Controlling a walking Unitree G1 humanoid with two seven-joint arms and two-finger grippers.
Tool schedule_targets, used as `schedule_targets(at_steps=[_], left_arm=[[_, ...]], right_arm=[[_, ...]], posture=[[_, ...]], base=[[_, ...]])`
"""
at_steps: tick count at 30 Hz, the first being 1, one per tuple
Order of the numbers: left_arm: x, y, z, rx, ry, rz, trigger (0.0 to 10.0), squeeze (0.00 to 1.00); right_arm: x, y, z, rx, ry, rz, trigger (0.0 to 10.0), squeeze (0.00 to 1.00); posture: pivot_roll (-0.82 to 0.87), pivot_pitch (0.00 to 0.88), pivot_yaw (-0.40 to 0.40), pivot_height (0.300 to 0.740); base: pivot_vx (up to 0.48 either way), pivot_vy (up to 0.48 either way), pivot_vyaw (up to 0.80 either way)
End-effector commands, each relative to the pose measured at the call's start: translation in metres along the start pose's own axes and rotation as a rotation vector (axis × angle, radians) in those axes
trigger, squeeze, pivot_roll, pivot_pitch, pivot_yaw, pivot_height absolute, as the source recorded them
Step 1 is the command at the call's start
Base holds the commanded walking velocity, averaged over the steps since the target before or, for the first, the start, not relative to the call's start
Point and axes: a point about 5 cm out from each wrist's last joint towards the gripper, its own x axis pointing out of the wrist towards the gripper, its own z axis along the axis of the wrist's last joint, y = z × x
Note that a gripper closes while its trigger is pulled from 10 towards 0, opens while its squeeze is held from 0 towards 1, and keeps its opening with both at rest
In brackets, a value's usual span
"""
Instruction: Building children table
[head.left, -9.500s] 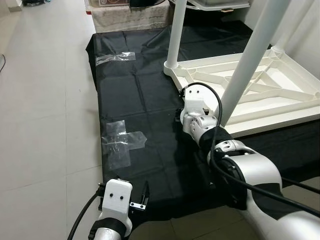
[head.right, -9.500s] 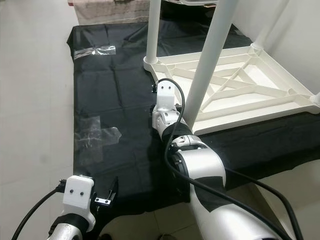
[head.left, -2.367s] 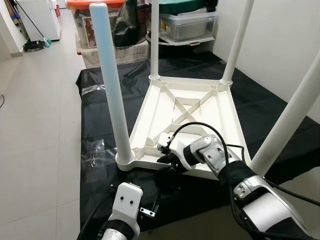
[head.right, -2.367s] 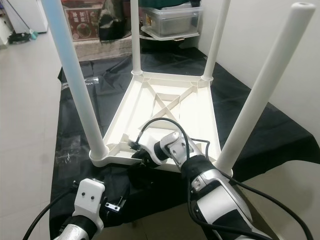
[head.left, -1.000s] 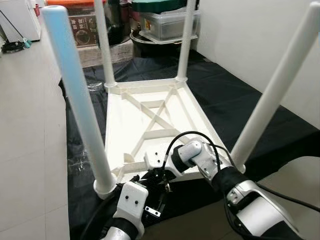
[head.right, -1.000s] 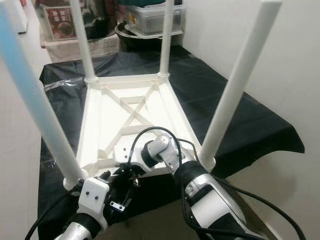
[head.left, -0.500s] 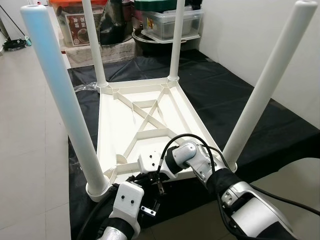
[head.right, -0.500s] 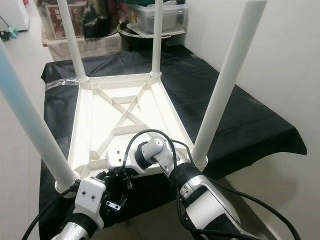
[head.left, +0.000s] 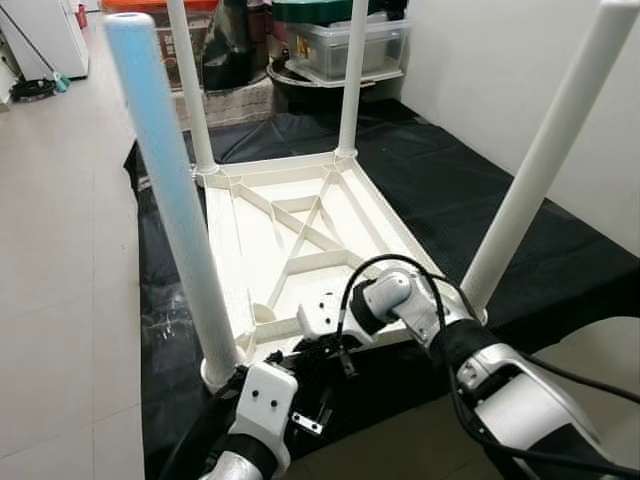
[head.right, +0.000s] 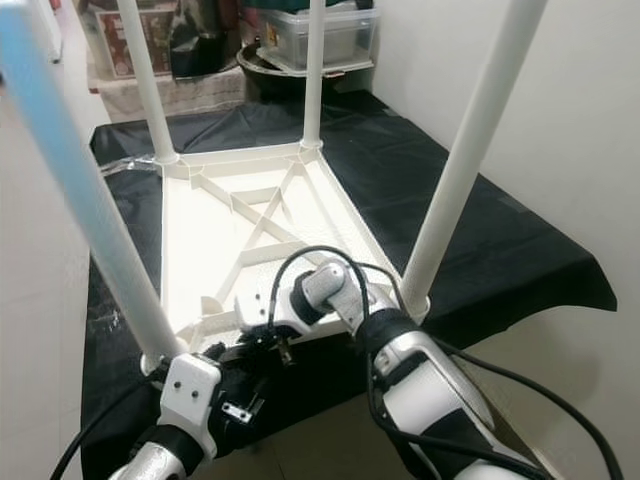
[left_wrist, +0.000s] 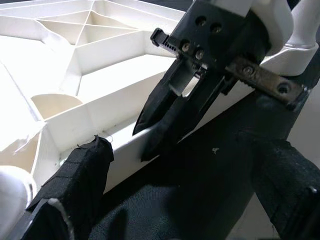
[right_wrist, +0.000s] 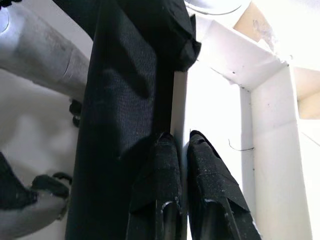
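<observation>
Four legs up, right gripper (left_wrist: 165, 122) pinches the table (head.left: 290, 230) rim to steady it, I judge; left gripper (head.left: 305, 415) spread open beside it.

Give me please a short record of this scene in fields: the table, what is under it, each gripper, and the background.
table: white table upside down, four legs pointing up
under it: black sheet spread over a raised work table
right gripper: right gripper pinches the table's near edge, one finger on each side
left gripper: left gripper open, low by the near-left corner, holding nothing
background: storage boxes behind the sheet
</observation>
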Motion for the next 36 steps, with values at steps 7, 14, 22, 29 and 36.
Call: schedule_targets(at_steps=[7,14,22,29,36], left_arm=[[-0.001,-0.001,-0.002,-0.010,0.006,-0.001,10.0,0.00],[-0.001,-0.001,-0.002,-0.018,0.006,0.005,10.0,0.00],[0.000,0.000,-0.003,-0.018,0.008,0.003,10.0,0.00],[0.000,0.000,-0.005,-0.015,0.011,0.001,10.0,0.00],[0.000,0.002,-0.005,-0.008,0.011,0.005,10.0,0.00]], right_arm=[[-0.005,-0.010,0.013,-0.097,0.033,-0.006,0.0,0.00],[-0.006,-0.014,0.005,-0.112,0.145,-0.052,10.0,0.91],[-0.012,-0.014,0.005,-0.073,0.100,-0.034,10.0,1.00],[-0.046,-0.013,-0.002,-0.019,0.086,0.000,10.0,0.00],[-0.085,-0.023,-0.001,0.084,-0.066,-0.184,10.0,0.00]], posture=[[-0.07,0.061,-0.052,0.740],[-0.07,0.063,-0.057,0.740],[-0.07,0.051,-0.054,0.740],[-0.07,0.036,-0.048,0.740],[-0.07,0.020,-0.038,0.740]], base=[[0.000,0.000,0.00],[0.000,0.000,0.00],[0.000,0.000,0.00],[0.000,0.000,0.00],[0.000,0.000,0.00]])
